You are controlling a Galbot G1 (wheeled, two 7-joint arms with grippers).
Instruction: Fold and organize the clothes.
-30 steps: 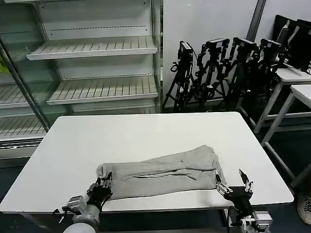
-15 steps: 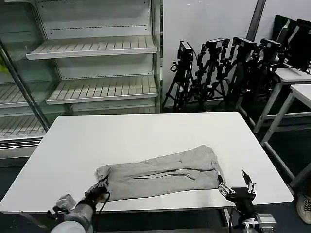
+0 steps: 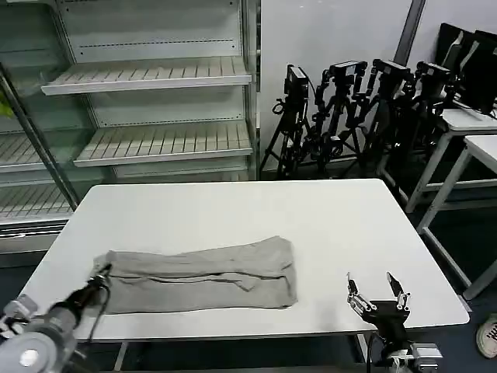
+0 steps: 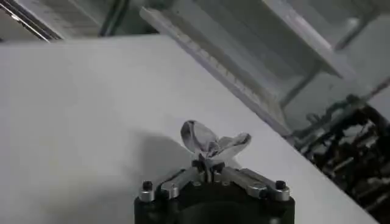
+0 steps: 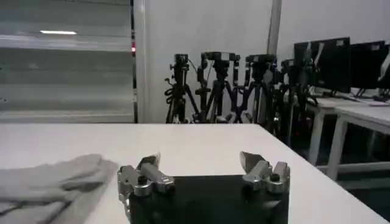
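Note:
The clothes (image 3: 198, 276), a light grey T-shirt folded into a long strip, lie across the front left of the white table (image 3: 233, 210). My left gripper (image 3: 101, 277) is shut on the strip's left end, low over the table's front left corner. In the left wrist view a bunched tuft of the grey clothes (image 4: 213, 143) sticks out from my pinched left gripper (image 4: 208, 168). My right gripper (image 3: 376, 290) stands open at the table's front right edge, apart from the clothes (image 5: 49, 179), with nothing between its fingertips (image 5: 250, 159).
Empty metal shelves (image 3: 155, 78) stand behind the table at the left. Several black tripods (image 3: 349, 109) are grouped behind it at the right, beside another white table (image 3: 470, 132). Bare tabletop spreads behind and to the right of the shirt.
My left gripper has pulled the clothes leftward along the table's front, so the whole strip slid away from my right gripper. The right gripper stayed near the front right edge, open.

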